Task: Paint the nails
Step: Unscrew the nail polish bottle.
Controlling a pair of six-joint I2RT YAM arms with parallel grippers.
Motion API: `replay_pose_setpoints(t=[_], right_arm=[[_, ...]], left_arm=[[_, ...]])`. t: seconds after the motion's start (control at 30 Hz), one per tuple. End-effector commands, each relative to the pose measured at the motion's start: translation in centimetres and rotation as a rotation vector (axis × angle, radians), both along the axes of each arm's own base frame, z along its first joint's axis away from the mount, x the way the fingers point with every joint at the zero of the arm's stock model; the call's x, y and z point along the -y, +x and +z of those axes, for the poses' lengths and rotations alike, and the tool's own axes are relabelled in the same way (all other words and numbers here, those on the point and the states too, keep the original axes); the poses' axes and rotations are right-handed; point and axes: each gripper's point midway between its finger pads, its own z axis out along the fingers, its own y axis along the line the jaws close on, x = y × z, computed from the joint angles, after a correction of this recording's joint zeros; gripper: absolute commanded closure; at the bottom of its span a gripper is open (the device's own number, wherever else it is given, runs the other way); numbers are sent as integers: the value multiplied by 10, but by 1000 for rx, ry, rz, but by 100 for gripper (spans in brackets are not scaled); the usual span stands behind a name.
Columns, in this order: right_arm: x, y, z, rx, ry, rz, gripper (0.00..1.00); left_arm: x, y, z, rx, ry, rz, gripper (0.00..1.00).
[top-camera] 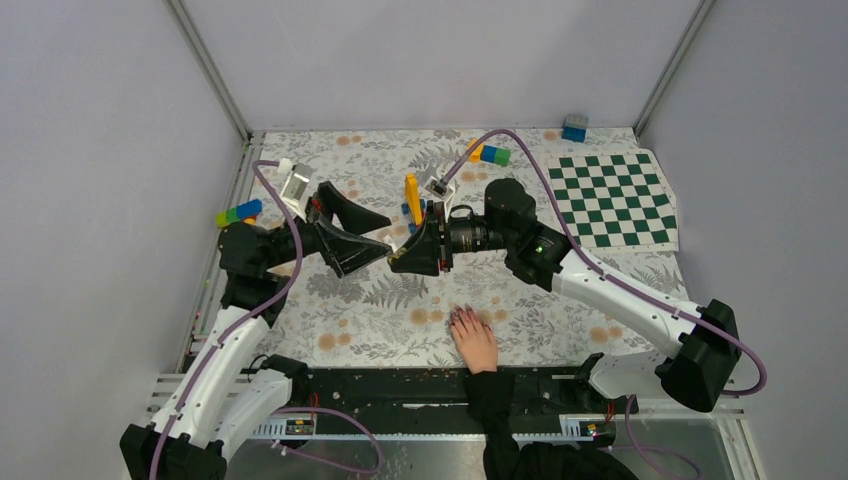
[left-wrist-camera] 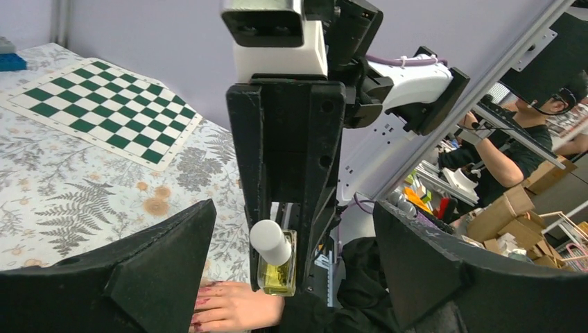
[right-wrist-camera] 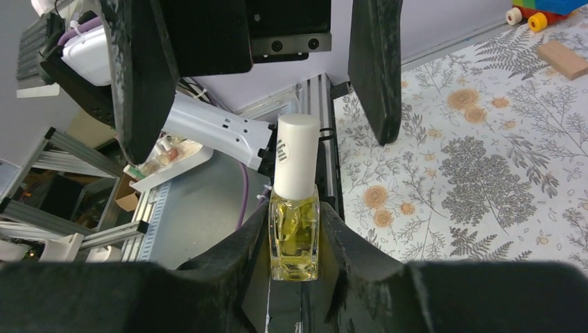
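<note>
A small clear bottle of yellowish liquid (right-wrist-camera: pixel 294 236) with a white cap (right-wrist-camera: pixel 295 156) is clamped between the fingers of my right gripper (right-wrist-camera: pixel 294 246), held above the table. My left gripper (left-wrist-camera: pixel 291 270) faces it, open wide, its two fingers (left-wrist-camera: pixel 139 277) either side of the cap (left-wrist-camera: pixel 270 241) without touching it. In the top view the two grippers meet tip to tip, left (top-camera: pixel 385 235) and right (top-camera: pixel 405 255). A pale hand (top-camera: pixel 473 340) in a black sleeve lies flat at the near edge. Its nails (left-wrist-camera: pixel 203 302) show dark purplish-red smears.
A green-and-white chessboard mat (top-camera: pixel 612 198) lies at the back right. Toy bricks sit at the back (top-camera: pixel 488 153), in the far corner (top-camera: pixel 574 127) and at the left edge (top-camera: pixel 238 212). A yellow brick (top-camera: pixel 413 198) stands behind the grippers. A wooden block (right-wrist-camera: pixel 561 59) lies on the floral cloth.
</note>
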Motion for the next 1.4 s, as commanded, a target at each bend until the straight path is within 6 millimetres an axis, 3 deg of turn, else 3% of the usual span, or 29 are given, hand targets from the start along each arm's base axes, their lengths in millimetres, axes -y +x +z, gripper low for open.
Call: replay_pose_setpoints(t=[0.0, 0.23, 0.43, 0.63, 0.87, 1.07, 1.37], right_arm=[[-1, -2, 31, 23, 75, 44, 100], [3, -6, 29, 9, 79, 38, 100], [7, -9, 29, 14, 90, 42, 100], [5, -10, 32, 6, 105, 57, 100], [5, -8, 30, 3, 103, 48, 100], [5, -9, 26, -1, 97, 53, 100], [5, -8, 25, 1, 95, 51, 100]], left_arm=[[5, -12, 7, 66, 18, -52, 13], [7, -17, 8, 72, 15, -75, 16], [7, -18, 8, 66, 14, -88, 28], [7, -19, 8, 81, 20, -80, 34], [7, -16, 7, 75, 23, -64, 56], [6, -10, 6, 64, 7, -23, 56], [6, -9, 7, 62, 1, -15, 70]])
